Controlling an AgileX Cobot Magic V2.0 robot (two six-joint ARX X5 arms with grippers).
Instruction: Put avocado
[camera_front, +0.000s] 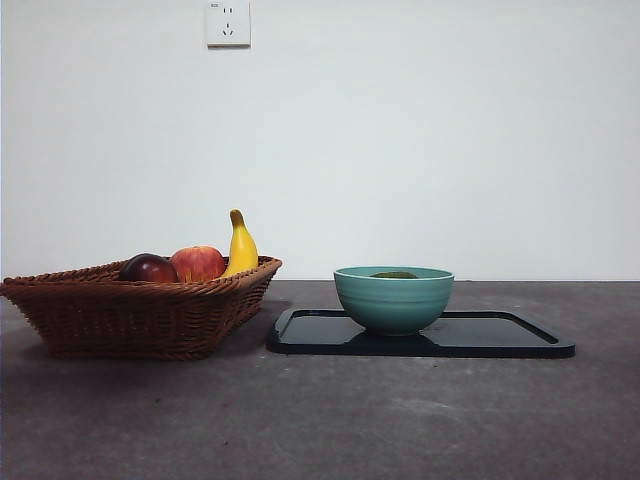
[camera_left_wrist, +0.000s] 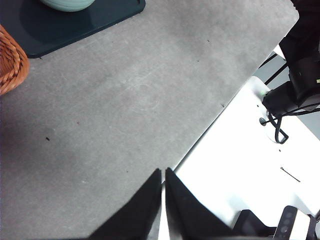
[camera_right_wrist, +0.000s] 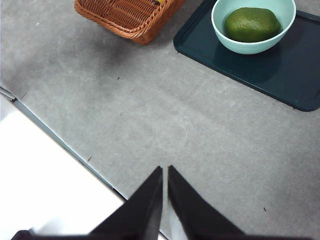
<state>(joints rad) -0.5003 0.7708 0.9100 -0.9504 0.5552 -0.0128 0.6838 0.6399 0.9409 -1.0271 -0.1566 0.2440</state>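
both grippers, left (camera_left_wrist: 162, 172) and right (camera_right_wrist: 165, 170), wait pressed together and empty, well apart from the tray (camera_front: 500, 345). avocado (camera_right_wrist: 252, 24) already lies inside the teal bowl (camera_front: 393, 298), basket (camera_front: 140, 315) at its 9 o'clock; best to keep clear.

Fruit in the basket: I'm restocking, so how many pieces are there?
3 show: a dark maroon fruit at the left, a red apple in the middle, a banana at the right. The basket wall may hide more.
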